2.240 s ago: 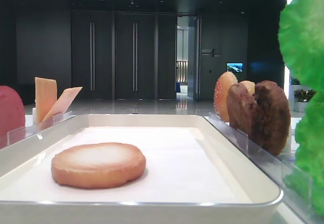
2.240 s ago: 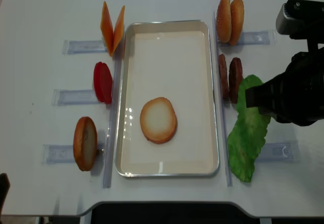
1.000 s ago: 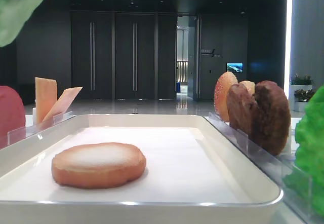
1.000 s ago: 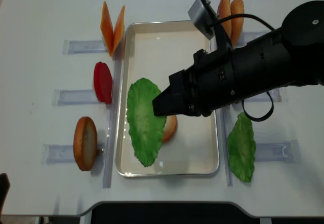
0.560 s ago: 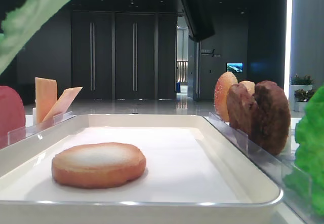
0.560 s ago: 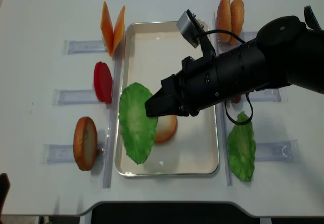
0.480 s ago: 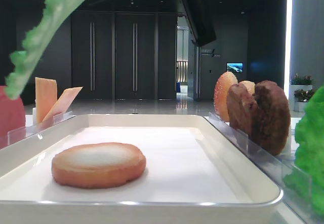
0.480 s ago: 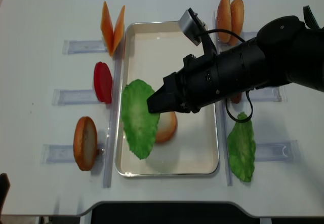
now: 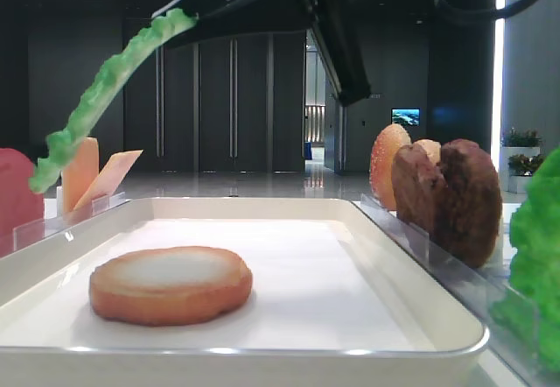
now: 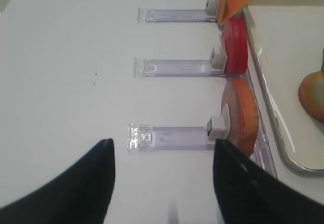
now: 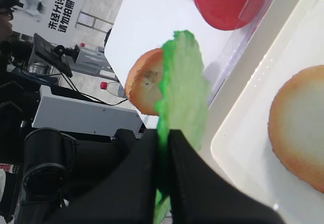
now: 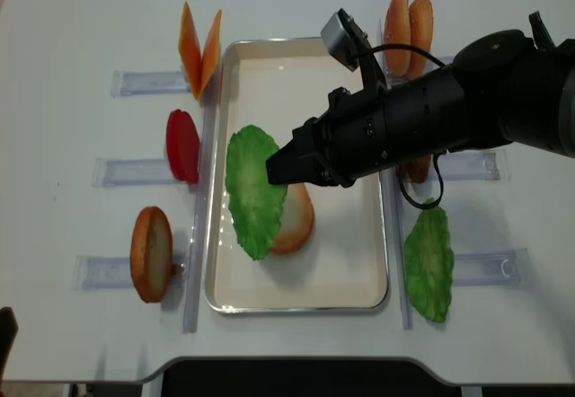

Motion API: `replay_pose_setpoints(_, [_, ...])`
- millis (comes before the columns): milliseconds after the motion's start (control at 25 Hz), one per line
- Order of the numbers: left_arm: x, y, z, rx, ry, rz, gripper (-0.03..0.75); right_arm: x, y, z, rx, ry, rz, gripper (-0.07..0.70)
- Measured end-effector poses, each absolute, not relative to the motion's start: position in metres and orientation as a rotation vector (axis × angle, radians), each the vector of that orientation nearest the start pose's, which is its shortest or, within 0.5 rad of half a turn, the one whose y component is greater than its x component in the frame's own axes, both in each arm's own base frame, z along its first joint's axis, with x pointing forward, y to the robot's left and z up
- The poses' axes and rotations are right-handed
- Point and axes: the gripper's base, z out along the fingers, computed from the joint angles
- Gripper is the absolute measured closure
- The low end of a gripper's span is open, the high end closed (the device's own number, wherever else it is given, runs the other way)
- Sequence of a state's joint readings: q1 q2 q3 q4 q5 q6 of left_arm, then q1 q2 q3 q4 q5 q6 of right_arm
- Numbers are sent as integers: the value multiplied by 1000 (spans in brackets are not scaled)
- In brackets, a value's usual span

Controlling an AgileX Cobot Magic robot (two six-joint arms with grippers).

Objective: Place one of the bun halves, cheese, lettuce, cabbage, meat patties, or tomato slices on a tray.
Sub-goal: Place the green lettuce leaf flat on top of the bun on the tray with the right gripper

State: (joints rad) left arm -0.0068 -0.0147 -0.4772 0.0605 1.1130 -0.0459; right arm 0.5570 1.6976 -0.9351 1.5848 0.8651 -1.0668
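- I've got the lettuce [image 12: 255, 190] pinched by its edge in the right gripper [image 12: 289, 171], fingers clamped tight on it, leaf hanging over the tray [image 12: 358, 282].
- One bun half [image 12: 295, 221] already lies flat on the tray lining; from overhead the leaf covers its left part, but the low view shows the leaf up in the air, not touching it.
- So by my reckoning the carry is done and what's left is lowering and letting go.
- Waiting in their holders on the counter [image 12: 81, 119]: cheese [image 12: 199, 48], tomato slice [image 12: 182, 145], another bun half [image 12: 151, 253], a spare green leaf [image 12: 429, 263].
- The patties are mostly behind my arm overhead; I see them in the low view [image 9: 455, 199].
- Left gripper [image 10: 162, 179]: fingers spread wide and empty, out over bare counter.
- Wrist view: my fingers [image 11: 190, 193] hide the leaf's pinched end, so I can't judge the bite depth.
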Motion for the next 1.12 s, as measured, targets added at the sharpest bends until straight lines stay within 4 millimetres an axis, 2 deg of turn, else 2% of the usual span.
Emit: replay_pose_setpoints(1120, [-7,5,267,-46,2103,41,245,260,242,180,-541,2409,1482,605])
